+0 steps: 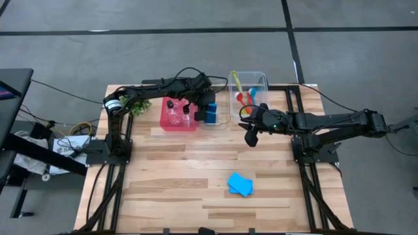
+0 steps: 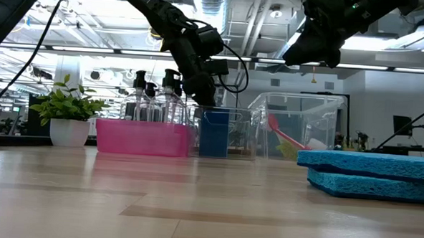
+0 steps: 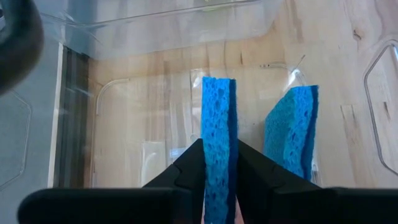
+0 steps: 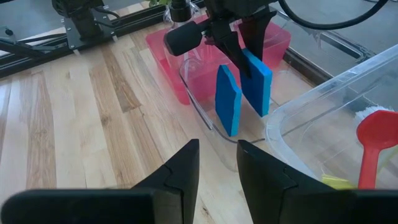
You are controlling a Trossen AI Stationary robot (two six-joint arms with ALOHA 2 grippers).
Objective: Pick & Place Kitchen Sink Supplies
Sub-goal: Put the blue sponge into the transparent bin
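In a clear bin, left fingers point(image 3: 186, 171) flank a sponge point(image 3: 219, 137) (standing upright).

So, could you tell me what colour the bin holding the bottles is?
Pink bin; the high view shows it best.

The setting is a robotics lab or open industrial workspace, not a real kitchen. A pale wooden desk point(image 1: 196, 176) stands on grey floor point(image 1: 98, 52) crossed by dark lines, and the two dark arms are bolted to black frames at the desk's left and right edges — cables trail off to equipment point(image 1: 13, 130) at the left. Across the desk, the room beyond shows an exposed ceiling with ducts and strip lights point(image 2: 238, 20), white walls and more gear on stands point(image 2: 401, 131) at the far right — a large shared hall.
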